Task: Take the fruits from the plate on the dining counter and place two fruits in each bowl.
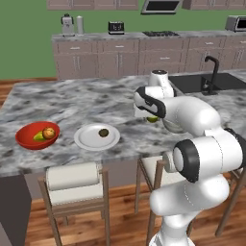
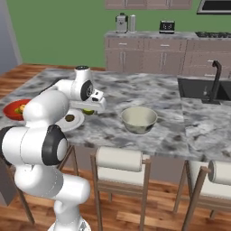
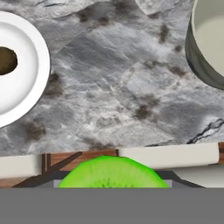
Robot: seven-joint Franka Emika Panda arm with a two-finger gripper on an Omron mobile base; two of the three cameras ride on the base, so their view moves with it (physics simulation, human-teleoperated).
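Note:
My gripper is shut on the cut kiwi and hangs over the marbled dining counter, between the white plate and the beige bowl. In the left base view the cut kiwi peeks out under the hand. The brown kiwi lies alone on the plate; the hand view has it at the left edge as kiwi on the plate. The red bowl at the far left holds the orange and the yellow-green pear. Nothing lies in the beige bowl.
Stools with cream cushions stand along the counter's near edge. A sink with a black faucet is set into the counter at the right. The brown-cabinet kitchen counter with appliances runs along the back wall.

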